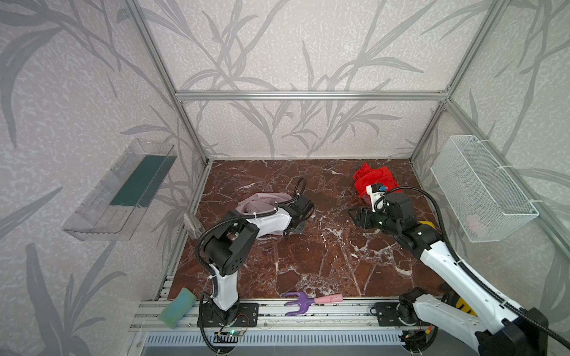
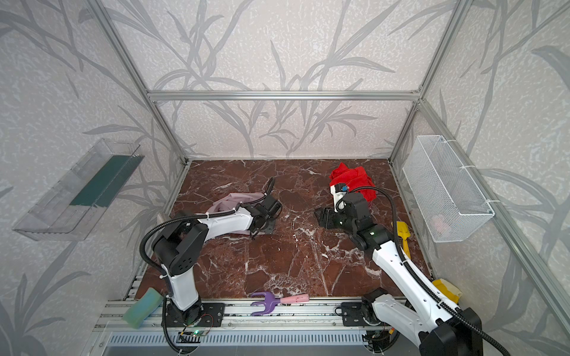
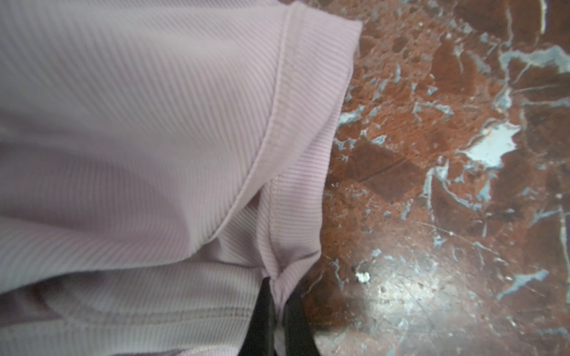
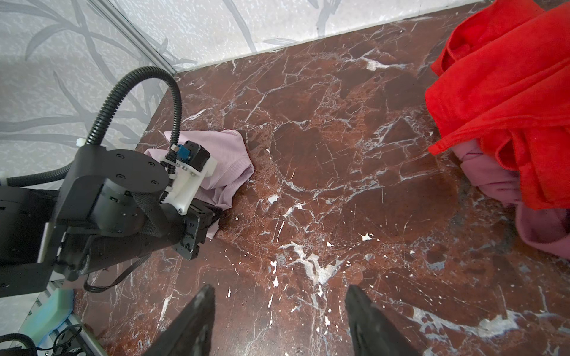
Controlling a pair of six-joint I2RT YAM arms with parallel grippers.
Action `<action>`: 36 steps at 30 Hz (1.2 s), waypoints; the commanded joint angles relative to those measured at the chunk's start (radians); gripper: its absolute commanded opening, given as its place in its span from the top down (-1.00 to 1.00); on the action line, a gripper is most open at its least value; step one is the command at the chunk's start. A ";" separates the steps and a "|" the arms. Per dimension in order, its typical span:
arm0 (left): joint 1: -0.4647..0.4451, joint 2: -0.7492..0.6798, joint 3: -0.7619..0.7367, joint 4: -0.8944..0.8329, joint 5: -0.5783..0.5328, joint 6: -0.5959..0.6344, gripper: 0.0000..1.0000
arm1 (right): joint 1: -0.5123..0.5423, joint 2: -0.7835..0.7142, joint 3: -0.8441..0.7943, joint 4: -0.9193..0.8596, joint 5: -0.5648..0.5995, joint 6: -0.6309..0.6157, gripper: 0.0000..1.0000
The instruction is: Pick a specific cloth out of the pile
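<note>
Cloth (image 1: pixel 262 202) – pale lilac-pink, thin, finely ribbed, with stitched hems. It lies crumpled on the left half of the table (image 1: pixel 308 262), partly hidden under the left arm in both top views. In the left wrist view one hem fold is pinched between the closed jaws of the left gripper (image 3: pixel 279 292); the rest sags loose onto the table.

Pile (image 1: pixel 374 182) – at the back right, near the rear wall. A bright red cloth (image 4: pixel 509 92) lies bunched on top; a dusty mauve cloth (image 4: pixel 493 178) shows beneath it. The cloth and the pile are well apart.
</note>
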State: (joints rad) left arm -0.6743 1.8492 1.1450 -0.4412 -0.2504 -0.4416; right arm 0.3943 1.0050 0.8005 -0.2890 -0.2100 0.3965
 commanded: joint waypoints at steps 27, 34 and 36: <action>0.385 -0.410 0.055 -0.062 0.033 0.033 1.00 | -0.002 0.034 0.069 0.026 -0.031 0.026 -0.34; 0.459 -0.370 -0.063 -0.038 0.047 -0.021 1.00 | -0.001 0.048 0.071 0.023 -0.025 0.015 -0.34; 0.461 -0.356 -0.098 -0.021 0.052 -0.042 1.00 | -0.002 0.054 0.077 0.012 -0.028 0.013 -0.34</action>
State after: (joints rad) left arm -0.2157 1.4750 1.0840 -0.4824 -0.2062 -0.4404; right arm 0.3943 1.0492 0.8391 -0.2733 -0.2291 0.4183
